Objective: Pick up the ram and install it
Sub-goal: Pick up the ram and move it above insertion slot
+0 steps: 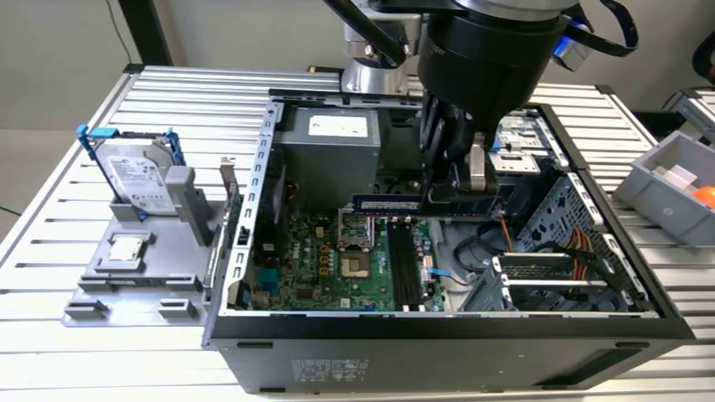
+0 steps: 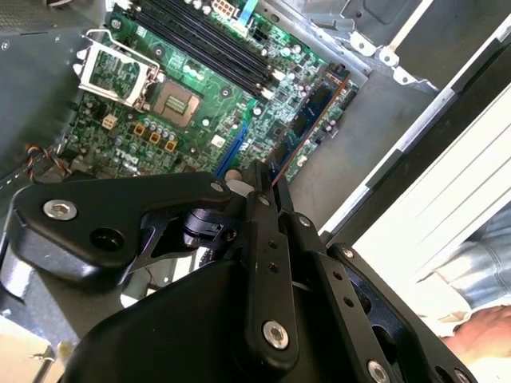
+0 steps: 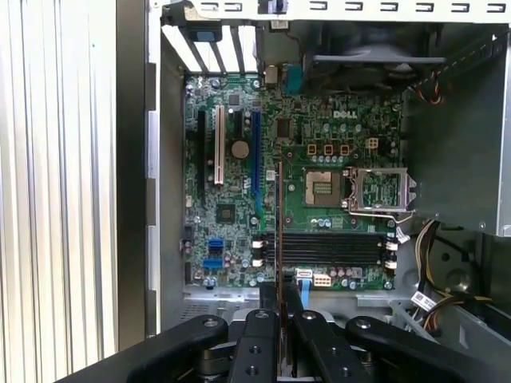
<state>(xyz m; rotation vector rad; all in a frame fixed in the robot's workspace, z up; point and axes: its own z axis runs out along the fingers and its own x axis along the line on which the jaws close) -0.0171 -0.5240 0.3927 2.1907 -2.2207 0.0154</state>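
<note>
Slatted metal counter carries an open computer case lying on its side, near wall closest in the exterior view. Inside it is a green motherboard with black memory slots, all empty, and an open processor socket just left of them in the exterior view. On the exterior view's left of the case stands a grey holder with a small square chip lying flat in it and a hard drive in a blue frame standing upright behind it.

The ram is off the board, held in the air over the motherboard, roughly above the socket's far edge. Jaws are clamped on one end of it; the rest sticks out level toward the exterior view's left. The stick lies crosswise to the slots and is not seated. The first wrist view shows it edge-on as a thin line crossing the slots; the second wrist view shows its side.

Behind it, a grey power supply sits at the case's far end. A grey bin stands on the exterior view's right.
</note>
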